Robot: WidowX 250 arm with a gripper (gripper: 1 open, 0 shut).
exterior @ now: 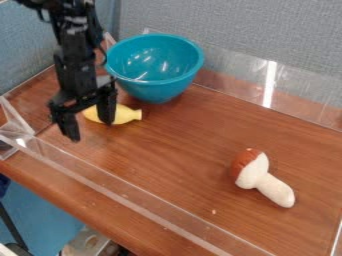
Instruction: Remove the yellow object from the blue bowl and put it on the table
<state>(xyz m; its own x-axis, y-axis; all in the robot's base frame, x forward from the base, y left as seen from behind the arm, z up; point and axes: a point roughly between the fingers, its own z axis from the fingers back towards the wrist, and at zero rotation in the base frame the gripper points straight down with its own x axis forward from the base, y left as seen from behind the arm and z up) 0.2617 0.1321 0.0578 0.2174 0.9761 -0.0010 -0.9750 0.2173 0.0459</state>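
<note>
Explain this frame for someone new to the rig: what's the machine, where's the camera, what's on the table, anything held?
The black machine at left is a robot arm, seen coming down from the top edge; its gripper has its jaws spread and holds nothing. There is one camera, looking down at an angle over the wooden table. Beside the gripper lies a yellow toy, with a blue bowl behind it. A mushroom toy with a brown cap lies to the right.
</note>
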